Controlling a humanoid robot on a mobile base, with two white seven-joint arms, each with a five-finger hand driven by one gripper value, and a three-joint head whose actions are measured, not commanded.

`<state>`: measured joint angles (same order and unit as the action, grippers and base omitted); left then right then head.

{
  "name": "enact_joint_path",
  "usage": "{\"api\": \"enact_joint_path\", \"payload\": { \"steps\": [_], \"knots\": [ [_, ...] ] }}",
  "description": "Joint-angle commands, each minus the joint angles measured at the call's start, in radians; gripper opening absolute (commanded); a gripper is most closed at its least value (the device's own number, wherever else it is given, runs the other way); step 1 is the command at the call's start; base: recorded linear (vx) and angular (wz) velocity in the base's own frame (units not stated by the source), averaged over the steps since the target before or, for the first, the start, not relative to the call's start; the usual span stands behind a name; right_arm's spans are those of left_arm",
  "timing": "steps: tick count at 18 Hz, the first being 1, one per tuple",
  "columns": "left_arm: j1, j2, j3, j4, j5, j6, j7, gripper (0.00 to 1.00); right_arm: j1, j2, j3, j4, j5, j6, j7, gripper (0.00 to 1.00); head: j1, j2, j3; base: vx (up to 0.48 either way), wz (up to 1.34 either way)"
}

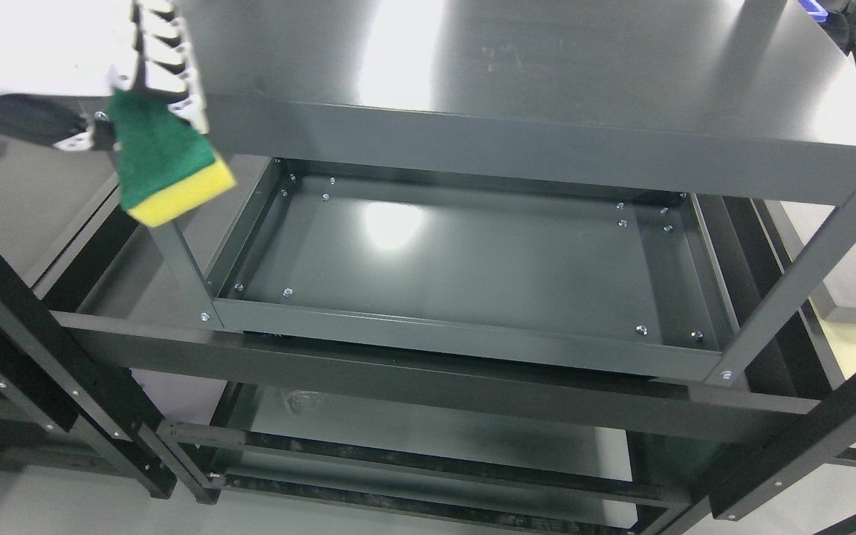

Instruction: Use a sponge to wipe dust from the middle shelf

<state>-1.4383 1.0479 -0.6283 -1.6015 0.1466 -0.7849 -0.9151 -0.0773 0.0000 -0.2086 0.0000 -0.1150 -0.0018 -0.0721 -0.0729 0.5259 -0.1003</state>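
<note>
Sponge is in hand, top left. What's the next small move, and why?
Probably lower the sponge and carry it rightward into the middle shelf. The left robot hand grips it by the green side, up at the level of the top shelf and outside the rack's left post, so it touches nothing yet. The middle shelf tray lies open below and to the right.

The sponge (164, 167) is dark green on its scouring face with a bright yellow foam layer along the lower edge. The hand (153, 56) gripping it is white with black gaps between the finger segments. The shelf unit (517, 141) is dark grey metal, glossy with pale glare patches, dotted with small silver bolts (641, 329). The middle shelf (472, 267) is the same dark grey.
</note>
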Motion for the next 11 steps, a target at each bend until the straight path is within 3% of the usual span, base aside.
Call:
{"api": "enact_joint_path", "payload": {
  "steps": [1,8,11],
  "knots": [
    [0.01,0.01,0.042,0.067,-0.132,-0.001,0.002,0.23,-0.001,-0.017,0.0,-0.017,0.0,0.072,0.0,1.0,0.0,0.0,0.0,-0.014,0.0],
    [0.013,-0.601,0.182,0.248,-0.583,-0.001,0.004,0.23,0.001,-0.017,0.0,-0.017,0.0,0.072,0.0,1.0,0.0,0.0,0.0,-0.029,0.0],
    [0.015,-0.803,0.234,0.317,-0.717,-0.001,0.005,0.22,-0.001,-0.017,0.0,-0.017,0.0,0.072,0.0,1.0,0.0,0.0,0.0,-0.036,0.0]
  ]
}}
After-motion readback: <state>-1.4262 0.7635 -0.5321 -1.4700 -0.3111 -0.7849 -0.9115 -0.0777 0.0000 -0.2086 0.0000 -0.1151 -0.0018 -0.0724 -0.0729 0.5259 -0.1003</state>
